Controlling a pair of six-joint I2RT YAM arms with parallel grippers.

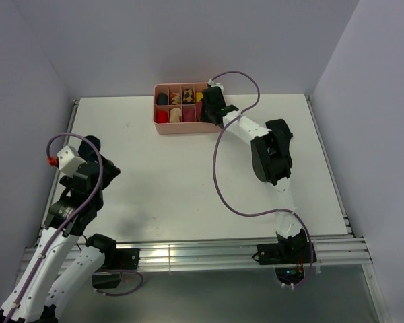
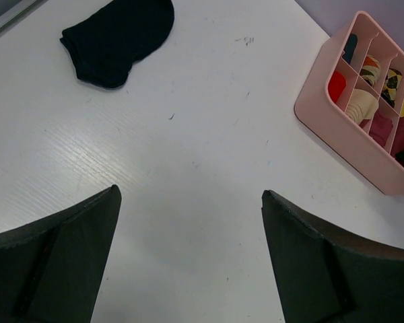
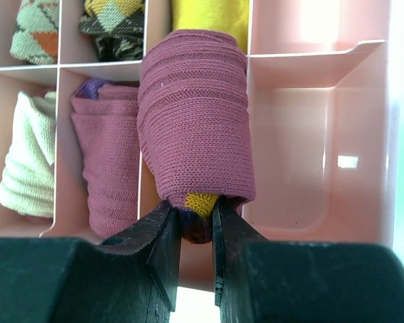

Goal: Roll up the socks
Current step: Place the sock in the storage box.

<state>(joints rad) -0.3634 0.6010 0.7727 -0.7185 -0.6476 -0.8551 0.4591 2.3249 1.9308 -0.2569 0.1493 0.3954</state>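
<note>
Black knit, thin and limp: the black sock (image 2: 118,40) lies flat and unrolled on the white surface (image 2: 209,134), at the upper left of the left wrist view. We judge it light and floppy, likely to bunch or slide on this smooth top instead of turning over neatly. A pinch across one short end, through its full thickness, looks like the best hold. Its left edge seems doubled, but we cannot tell whether that is a fold or a second layer.

The left jaws stand wide apart with nothing between them. They hover over bare surface, well apart from the black sock, which sits ahead and to their left.

Further right is the pink tray (image 2: 350,145), most of its compartments filled.

In the right wrist view, the maroon roll (image 3: 195,114) is springy and compressible, and we expect it to loosen if let go carelessly. The right jaws are clamped on its near end, where a yellow tip shows. The maroon roll reaches away from them over the compartment between a second maroon bundle (image 3: 111,155) and a bare compartment on the right. We cannot tell whether it touches the tray.
</note>
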